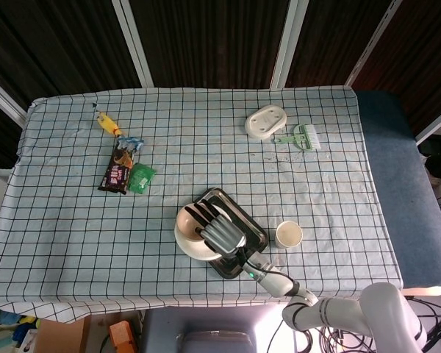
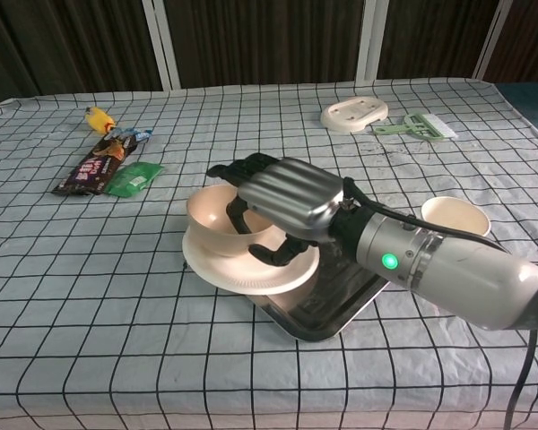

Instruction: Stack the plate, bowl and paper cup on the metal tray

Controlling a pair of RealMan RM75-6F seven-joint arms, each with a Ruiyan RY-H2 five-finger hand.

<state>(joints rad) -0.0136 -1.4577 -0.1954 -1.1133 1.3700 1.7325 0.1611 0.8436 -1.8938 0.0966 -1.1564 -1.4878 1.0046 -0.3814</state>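
My right hand (image 2: 282,199) grips the beige bowl (image 2: 211,208) by its right rim, fingers hooked over the edge. The bowl sits on or just above the white plate (image 2: 242,273), which lies on the left end of the metal tray (image 2: 341,303). In the head view the hand (image 1: 220,229) covers the middle of the tray (image 1: 253,229), with the bowl (image 1: 187,219) and the plate (image 1: 187,247) at its left. The paper cup (image 1: 288,234) stands upright on the cloth right of the tray; my forearm partly hides the cup (image 2: 455,213) in the chest view. No view shows my left hand.
A white oval dish (image 1: 267,121) and a green brush (image 1: 303,137) lie at the far right. Snack bars (image 1: 118,169), a green packet (image 1: 141,178) and a small yellow item (image 1: 107,123) lie at the far left. A checked cloth covers the table.
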